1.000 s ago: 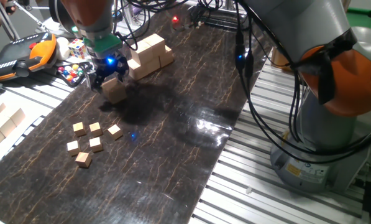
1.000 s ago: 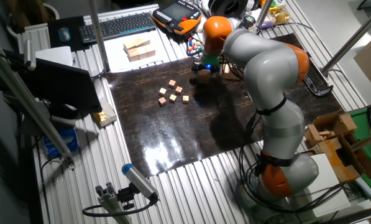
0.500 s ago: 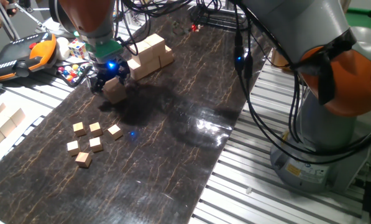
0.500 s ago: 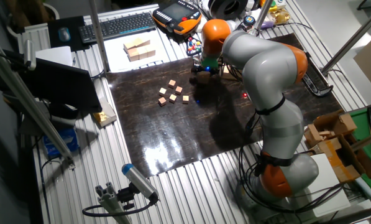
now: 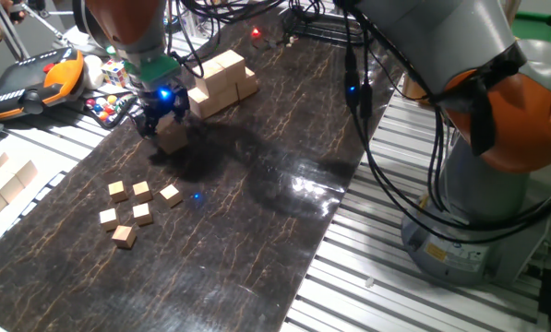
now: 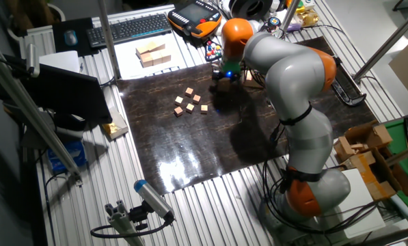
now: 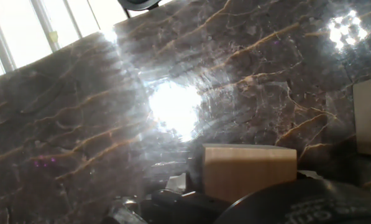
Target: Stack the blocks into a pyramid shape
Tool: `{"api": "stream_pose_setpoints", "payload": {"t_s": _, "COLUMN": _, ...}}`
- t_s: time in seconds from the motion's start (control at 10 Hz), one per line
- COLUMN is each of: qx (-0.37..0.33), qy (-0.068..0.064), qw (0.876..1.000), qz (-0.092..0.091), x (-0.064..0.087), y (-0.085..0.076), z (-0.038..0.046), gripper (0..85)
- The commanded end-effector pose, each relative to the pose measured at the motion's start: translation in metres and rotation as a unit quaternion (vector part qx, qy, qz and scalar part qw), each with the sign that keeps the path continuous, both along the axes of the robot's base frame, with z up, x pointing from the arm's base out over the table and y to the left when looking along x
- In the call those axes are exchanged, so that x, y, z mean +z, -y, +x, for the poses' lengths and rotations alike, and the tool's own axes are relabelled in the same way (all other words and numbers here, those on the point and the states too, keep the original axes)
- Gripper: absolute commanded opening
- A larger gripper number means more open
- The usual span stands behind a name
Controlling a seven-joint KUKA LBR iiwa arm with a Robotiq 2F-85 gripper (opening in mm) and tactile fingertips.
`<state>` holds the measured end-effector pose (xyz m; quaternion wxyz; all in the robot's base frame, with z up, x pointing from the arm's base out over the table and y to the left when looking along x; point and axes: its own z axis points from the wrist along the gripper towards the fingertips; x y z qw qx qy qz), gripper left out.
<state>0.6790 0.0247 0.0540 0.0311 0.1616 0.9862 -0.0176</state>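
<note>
The fingers [image 5: 165,123] are closing around a plain tan wooden block [image 5: 172,136], square-edged and smooth, on the dark marbled counter [image 5: 257,212] just beside the stack of blocks [image 5: 221,81].

We are looking along the fingers at a dark marbled tabletop [image 7: 79,112], glare shining off its middle. A light-tan block [image 7: 249,170] is sitting low in the picture, just above the black gripper parts. Another tan block [image 7: 368,117] is showing at the right edge.
</note>
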Motion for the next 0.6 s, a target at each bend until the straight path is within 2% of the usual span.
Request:
{"api": "stream_pose_setpoints", "payload": {"t_s": 0.0, "qx": -0.005, "qy": -0.001, "qw": 1.000, "qz": -0.004, "x": 0.010, "y": 0.001, "z": -0.0013, "gripper": 0.7}}
{"api": "stream_pose_setpoints", "payload": {"t_s": 0.2, "qx": -0.014, "qy": -0.002, "qw": 1.000, "qz": -0.008, "x": 0.038, "y": 0.009, "z": -0.0078, "gripper": 0.7}}
{"api": "stream_pose_setpoints", "payload": {"t_s": 0.5, "qx": -0.016, "qy": -0.002, "qw": 1.000, "qz": -0.014, "x": 0.079, "y": 0.027, "z": -0.0234, "gripper": 0.7}}
